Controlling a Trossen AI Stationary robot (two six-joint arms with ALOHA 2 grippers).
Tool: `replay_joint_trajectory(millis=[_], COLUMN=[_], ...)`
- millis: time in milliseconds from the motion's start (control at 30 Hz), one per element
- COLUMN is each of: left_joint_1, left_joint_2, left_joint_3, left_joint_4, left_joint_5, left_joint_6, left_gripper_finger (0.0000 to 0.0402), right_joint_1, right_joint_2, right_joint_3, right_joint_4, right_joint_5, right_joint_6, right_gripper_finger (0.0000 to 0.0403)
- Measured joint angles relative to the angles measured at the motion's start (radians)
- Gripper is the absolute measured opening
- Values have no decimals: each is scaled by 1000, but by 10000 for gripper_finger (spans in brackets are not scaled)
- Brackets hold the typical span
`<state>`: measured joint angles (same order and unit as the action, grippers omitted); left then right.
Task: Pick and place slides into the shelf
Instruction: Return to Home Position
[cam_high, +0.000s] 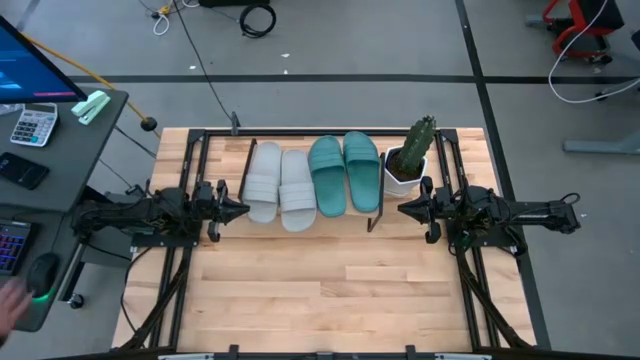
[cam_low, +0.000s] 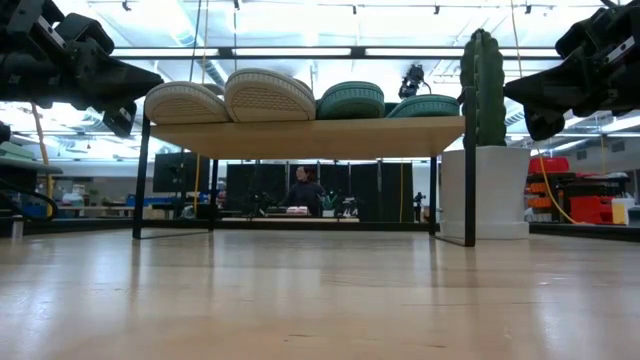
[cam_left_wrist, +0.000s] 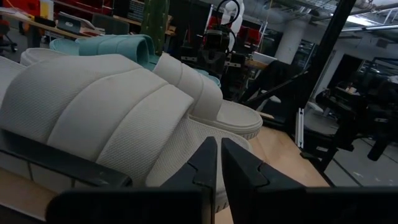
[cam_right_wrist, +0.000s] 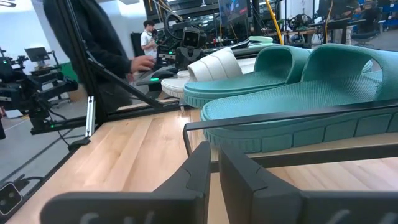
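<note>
Four slides (cam_high: 329, 176) lie on the shelf (cam_low: 300, 137), centre frame. Left end effector (cam_high: 243, 209) and right end effector (cam_high: 405, 210) flank it, both clenched on nothing.

This is a robotics lab in an open workshop hall. A left arm (cam_high: 130, 215) and a right arm (cam_high: 500, 212) sit on a black frame around a wooden table (cam_high: 320, 300), where a shelf (cam_low: 300, 137) holds slides (cam_high: 327, 175). Cables (cam_high: 255, 18) trail over the grey floor (cam_high: 380, 40). Beside the rig, a desk (cam_high: 75, 150) carries a monitor (cam_high: 30, 65), a calculator (cam_high: 33, 125) and a keyboard (cam_high: 10, 245). Beyond, under strip lights (cam_low: 290, 51), a person (cam_low: 303, 190) sits among benches and more machines.
</note>
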<state>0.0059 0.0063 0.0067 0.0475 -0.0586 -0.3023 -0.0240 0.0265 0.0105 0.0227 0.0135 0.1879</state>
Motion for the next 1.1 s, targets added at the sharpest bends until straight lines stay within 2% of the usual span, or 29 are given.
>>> replay_joint_trajectory(millis=[500,867,1100], left_joint_1=[0,0,0], left_joint_2=[0,0,0], left_joint_3=[0,0,0], left_joint_4=[0,0,0], left_joint_5=[0,0,0], left_joint_6=[0,0,0], left_gripper_finger=[39,25,36], right_joint_1=[0,0,0], right_joint_2=[0,0,0], right_joint_3=[0,0,0], right_joint_4=[0,0,0], right_joint_5=[0,0,0], right_joint_6=[0,0,0], right_gripper_finger=[37,36,36])
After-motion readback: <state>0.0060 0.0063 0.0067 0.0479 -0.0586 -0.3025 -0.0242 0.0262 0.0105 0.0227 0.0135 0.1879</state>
